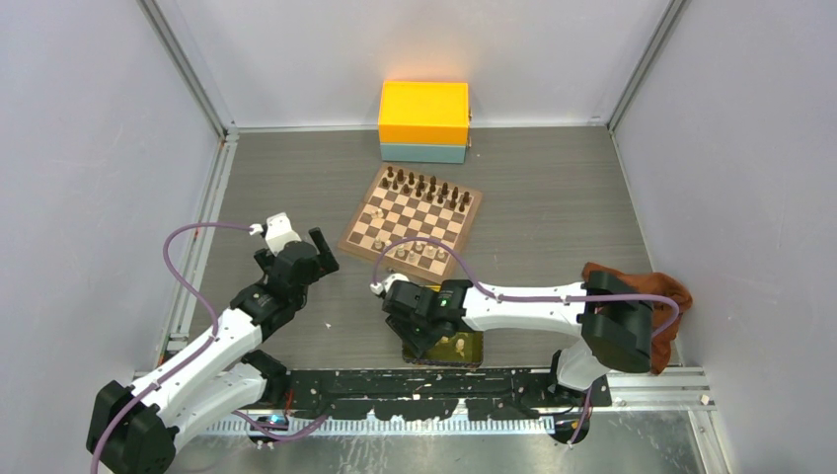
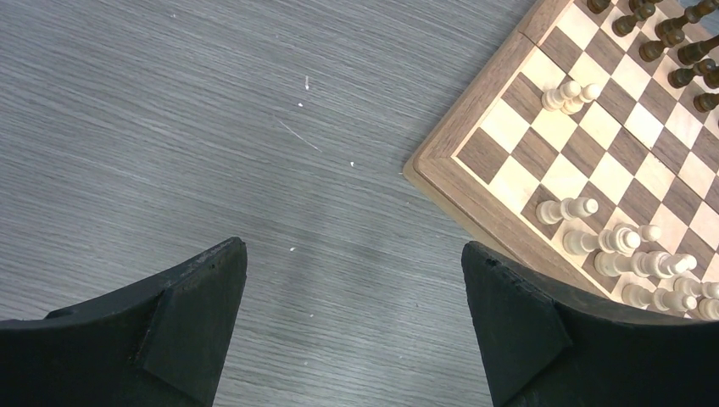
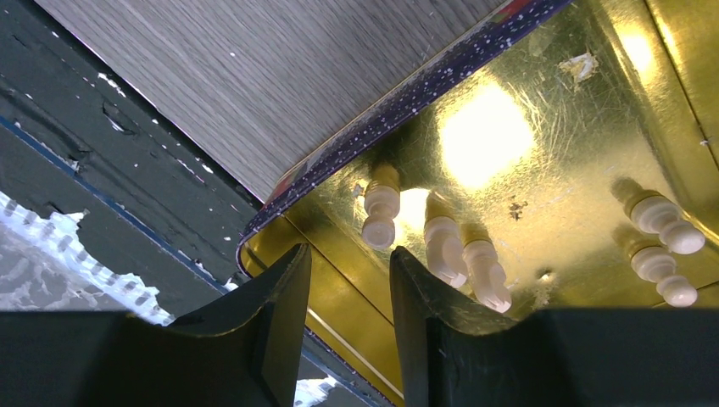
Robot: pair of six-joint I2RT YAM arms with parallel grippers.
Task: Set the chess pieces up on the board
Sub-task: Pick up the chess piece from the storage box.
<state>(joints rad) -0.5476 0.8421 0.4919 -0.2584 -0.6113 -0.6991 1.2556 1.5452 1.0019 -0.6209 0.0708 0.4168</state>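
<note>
While the left claw point(image 2: 354, 248) hangs spread, the board point(image 2: 506, 127) to its right, the right claw point(image 3: 350, 249) gapes, chess pieces point(image 3: 443, 246) just ahead.

A grey wood-grain table point(image 1: 553, 197) has a bright orange box point(image 1: 423, 112) stacked on a teal box point(image 1: 422, 153) at its far edge. Just in front of them, dark brown chess pieces point(image 1: 424, 186) stand upright in two close rows. A shiny gold tin tray point(image 3: 543, 144) with a speckled dark blue rim lies at the near edge by a black rail point(image 1: 336, 380), and a rust-brown cloth point(image 1: 669, 293) is bunched at the right.
</note>
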